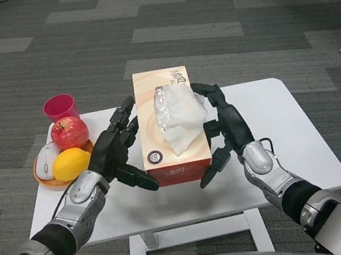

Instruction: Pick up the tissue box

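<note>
Each robot hand (116, 151) (224, 132) clamps the tissue box (173, 133) above white table (289, 126) (grey carpet (77, 45)).

The tissue box (171, 124) is pale orange and cream, with a red front and a white tissue (180, 116) on top. The left hand (116, 151) and right hand (224, 130) are black. The table (305, 143) is white. The cup (61, 108) is pink, the apple (70, 132) red, the lemon (71, 164) yellow, the plate (48, 181) orange. The floor (47, 63) is grey with lighter patches
</note>
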Tool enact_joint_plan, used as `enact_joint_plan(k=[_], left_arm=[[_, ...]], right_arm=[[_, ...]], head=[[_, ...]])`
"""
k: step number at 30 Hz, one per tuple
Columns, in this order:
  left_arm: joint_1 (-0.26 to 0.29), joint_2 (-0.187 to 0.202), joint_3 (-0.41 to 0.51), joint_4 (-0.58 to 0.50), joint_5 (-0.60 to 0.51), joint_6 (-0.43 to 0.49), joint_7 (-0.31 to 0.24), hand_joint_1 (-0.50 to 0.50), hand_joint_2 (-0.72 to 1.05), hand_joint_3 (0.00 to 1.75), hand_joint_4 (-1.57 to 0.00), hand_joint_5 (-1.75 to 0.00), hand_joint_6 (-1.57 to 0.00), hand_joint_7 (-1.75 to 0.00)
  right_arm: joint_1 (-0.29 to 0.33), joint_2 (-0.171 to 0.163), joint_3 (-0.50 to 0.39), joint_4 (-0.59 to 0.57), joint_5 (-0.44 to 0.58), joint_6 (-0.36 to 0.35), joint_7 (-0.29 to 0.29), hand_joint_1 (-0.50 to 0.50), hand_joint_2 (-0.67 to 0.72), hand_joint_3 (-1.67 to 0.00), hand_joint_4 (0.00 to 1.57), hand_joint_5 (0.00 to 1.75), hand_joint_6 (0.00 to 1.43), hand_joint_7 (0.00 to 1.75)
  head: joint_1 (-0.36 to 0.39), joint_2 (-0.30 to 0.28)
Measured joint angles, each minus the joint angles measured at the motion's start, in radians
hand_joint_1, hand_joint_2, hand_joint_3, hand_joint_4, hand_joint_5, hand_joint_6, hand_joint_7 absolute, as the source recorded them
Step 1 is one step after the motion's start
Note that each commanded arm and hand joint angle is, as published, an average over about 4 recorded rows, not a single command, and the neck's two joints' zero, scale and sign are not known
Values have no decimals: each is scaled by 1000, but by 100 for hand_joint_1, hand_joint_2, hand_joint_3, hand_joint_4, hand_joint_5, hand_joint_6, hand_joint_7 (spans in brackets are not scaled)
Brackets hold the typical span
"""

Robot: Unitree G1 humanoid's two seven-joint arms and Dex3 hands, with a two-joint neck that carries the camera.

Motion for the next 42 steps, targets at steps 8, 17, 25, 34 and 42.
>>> enact_joint_plan(k=[8, 17, 25, 34, 42], left_arm=[[1, 2, 5, -9, 1, 0, 0, 50, 7, 0, 0, -41, 0, -7], [2, 3, 9, -14, 4, 0, 0, 50, 10, 0, 0, -41, 0, 0], [2, 5, 15, -24, 7, 0, 0, 50, 14, 0, 0, -41, 0, -5], [3, 9, 18, -33, 6, 0, 0, 50, 14, 0, 0, -41, 0, -5], [3, 14, 20, -40, 7, 0, 0, 50, 16, 0, 0, -41, 0, -5]], right_arm=[[4, -1, -6, -10, 0, 0, 0, -12, 22, 0, 108, 136, 0, 91], [4, -2, -7, -16, 0, 0, 0, -12, 22, 0, 108, 136, 0, 91], [4, -4, -9, -26, 0, 0, 0, -12, 22, 0, 108, 136, 0, 91], [5, -5, -11, -34, 1, 0, -1, -12, 20, 0, 106, 143, 0, 98], [5, -5, -12, -41, 1, 0, -1, -9, 15, 0, 104, 143, 0, 98]], head=[[1, 1], [0, 1], [-1, 2], [-1, 2], [0, 2]])
